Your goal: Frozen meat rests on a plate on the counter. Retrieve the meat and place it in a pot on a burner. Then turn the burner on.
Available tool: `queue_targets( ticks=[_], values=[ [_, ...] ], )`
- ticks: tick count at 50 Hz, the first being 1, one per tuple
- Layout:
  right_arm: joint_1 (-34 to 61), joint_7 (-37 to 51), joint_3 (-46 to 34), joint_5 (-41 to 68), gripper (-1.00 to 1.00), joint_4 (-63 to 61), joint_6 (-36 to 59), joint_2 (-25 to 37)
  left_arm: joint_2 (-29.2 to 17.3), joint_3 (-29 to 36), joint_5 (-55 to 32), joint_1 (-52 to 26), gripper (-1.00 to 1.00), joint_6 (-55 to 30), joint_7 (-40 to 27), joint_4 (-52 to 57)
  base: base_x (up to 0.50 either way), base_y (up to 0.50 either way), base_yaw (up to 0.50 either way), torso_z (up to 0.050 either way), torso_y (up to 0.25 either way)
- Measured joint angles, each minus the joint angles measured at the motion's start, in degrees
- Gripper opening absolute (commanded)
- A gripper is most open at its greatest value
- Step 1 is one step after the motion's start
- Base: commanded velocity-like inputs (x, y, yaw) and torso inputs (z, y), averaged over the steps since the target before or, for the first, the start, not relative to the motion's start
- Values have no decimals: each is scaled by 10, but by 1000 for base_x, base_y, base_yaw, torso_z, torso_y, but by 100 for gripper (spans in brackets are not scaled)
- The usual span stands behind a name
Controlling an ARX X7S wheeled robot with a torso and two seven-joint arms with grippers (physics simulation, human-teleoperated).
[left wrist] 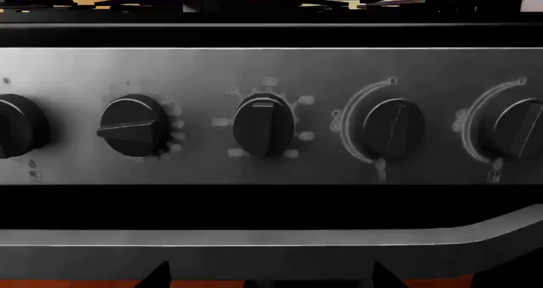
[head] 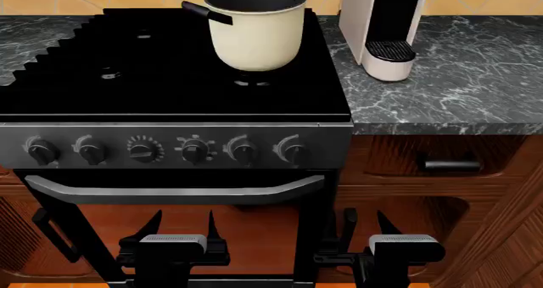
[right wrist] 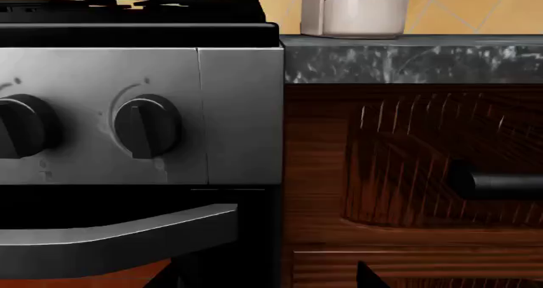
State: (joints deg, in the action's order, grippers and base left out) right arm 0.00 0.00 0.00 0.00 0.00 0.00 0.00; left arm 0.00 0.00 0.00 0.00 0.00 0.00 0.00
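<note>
- Nearest in the head view, the left gripper (head: 180, 221) and the right gripper (head: 363, 221) hang low in front of the stove, both with fingers spread wide and holding nothing.
- Just beyond them runs the grey oven door handle (head: 174, 192), and to the right a wooden cabinet with a black drawer handle (head: 452, 165).
- Above that, the steel control panel (head: 170, 135) carries six black knobs; the third knob from the left (head: 145, 150) sits turned off the angle of its neighbours, as the left wrist view also shows (left wrist: 131, 126).
- On the black cooktop (head: 110, 91), the pot (head: 254, 30) stands on the front right burner (head: 251, 81); its black inside is visible, but I cannot tell whether the meat is in it.
- The counter (head: 458, 84) lies right of the stove, with a white coffee machine (head: 386, 27) near the pot.
</note>
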Motion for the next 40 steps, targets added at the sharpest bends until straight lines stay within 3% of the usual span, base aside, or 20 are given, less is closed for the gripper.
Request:
queue_targets(
  ticks=[9,40],
  values=[
    [0,13,-16,-4,100,-1,-1,12,-9,9,-10,-3,100,2,-16,-8,0,0,0,0,0],
    [3,39,-58,11,100,-4,0,47,-40,45,-36,-9,100,-1,-65,-19,0,500,0,0,0]
  ],
)
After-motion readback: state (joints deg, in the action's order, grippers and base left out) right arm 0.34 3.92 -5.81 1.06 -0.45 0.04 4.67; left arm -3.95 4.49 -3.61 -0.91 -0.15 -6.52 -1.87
